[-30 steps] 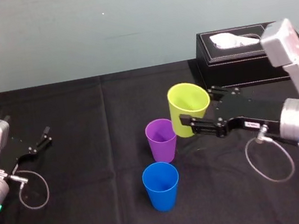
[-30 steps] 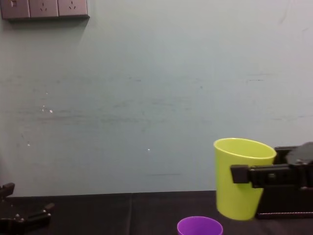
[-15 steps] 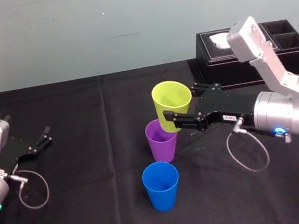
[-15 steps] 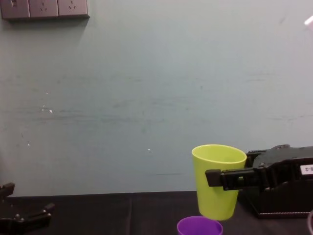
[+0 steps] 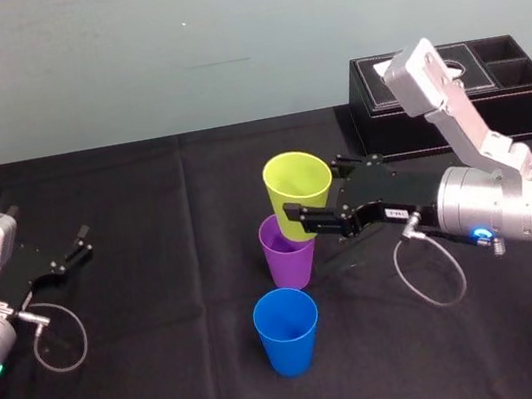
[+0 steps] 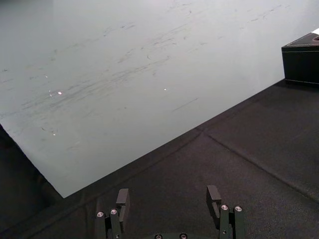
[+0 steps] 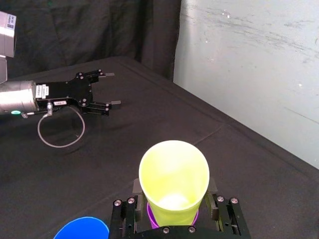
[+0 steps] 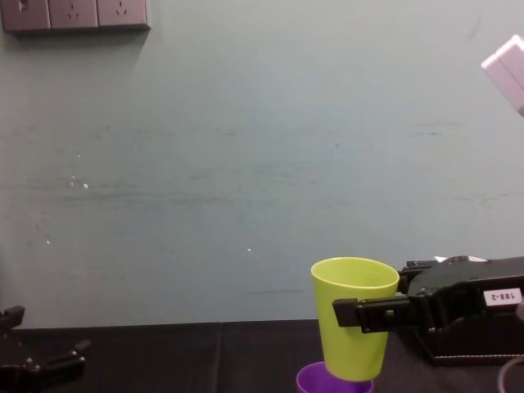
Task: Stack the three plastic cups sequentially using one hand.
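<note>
Nearest the robot, the blue cup stands upright and alone on the black tabletop, mouth up. Just behind it stands the purple cup, also upright; the far part of its rim is covered in the head view, and the chest view cuts it off so that only its rim shows. Directly over it hangs the yellow-green cup, mouth up and long axis close to vertical, its base at the purple mouth (whether the 2 touch cannot be told). The right claw reaches in from the right and is closed on this cup's wall below the rim, 1 finger on each side; the far finger is hidden behind the cup in the head view. At the left edge of the tabletop, well apart from all 3 cups, the left claw is held still above the table with its fingers spread and nothing between them. Farthest back on the right sits the black tissue box, partly masked by the right arm.
</note>
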